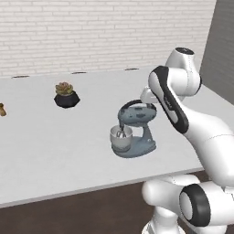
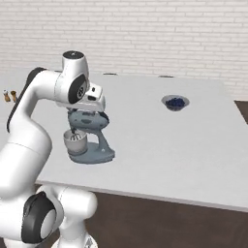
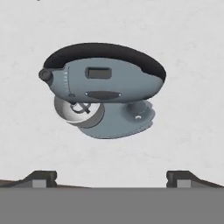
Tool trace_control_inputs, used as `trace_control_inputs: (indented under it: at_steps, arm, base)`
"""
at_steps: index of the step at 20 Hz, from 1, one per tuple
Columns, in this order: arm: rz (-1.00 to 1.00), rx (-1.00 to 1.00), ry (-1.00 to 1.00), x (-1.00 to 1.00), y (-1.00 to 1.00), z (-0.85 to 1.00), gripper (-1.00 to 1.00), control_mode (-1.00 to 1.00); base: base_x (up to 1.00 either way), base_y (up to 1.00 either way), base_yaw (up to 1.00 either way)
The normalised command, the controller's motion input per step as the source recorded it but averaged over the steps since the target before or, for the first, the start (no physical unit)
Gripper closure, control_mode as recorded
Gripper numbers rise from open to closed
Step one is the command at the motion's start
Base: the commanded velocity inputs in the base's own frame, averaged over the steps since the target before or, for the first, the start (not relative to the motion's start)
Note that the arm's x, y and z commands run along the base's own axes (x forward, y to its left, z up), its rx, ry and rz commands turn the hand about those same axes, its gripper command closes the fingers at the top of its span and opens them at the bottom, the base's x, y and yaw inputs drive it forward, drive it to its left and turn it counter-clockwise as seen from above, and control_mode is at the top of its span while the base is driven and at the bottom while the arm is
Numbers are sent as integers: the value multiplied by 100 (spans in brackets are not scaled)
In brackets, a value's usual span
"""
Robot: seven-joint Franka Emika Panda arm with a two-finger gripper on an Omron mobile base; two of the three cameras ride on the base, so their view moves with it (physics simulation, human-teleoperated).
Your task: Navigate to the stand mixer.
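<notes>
I had the claw [image 3: 111, 177] spread empty above the stand mixer [image 1: 133, 130]; creeping closer risked the base bumping the bench [image 1: 45, 146].

You are looking at a blue-grey stand mixer [image 1: 135, 131] wearing a dark, almost black top on its head, with a pale grey-white bowl [image 1: 121, 138] under it. The counter [image 1: 41, 151] is showing plain light grey, faintly mottled. The wall [image 1: 91, 32] is showing whitish brick lines. A black pot [image 1: 66, 99] is carrying a green-and-pinkish plant, and a grey bowl [image 2: 175, 102] is showing dark blue contents.
</notes>
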Motion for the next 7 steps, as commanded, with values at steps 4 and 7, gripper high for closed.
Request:
trace_control_inputs:
  at_steps: [4, 7]
  arm:
    - [0, 0, 0, 0, 0, 0, -100, 100]
    - [0, 0, 0, 0, 0, 0, -100, 100]
  base:
    - [0, 0, 0]
    - [0, 0, 0]
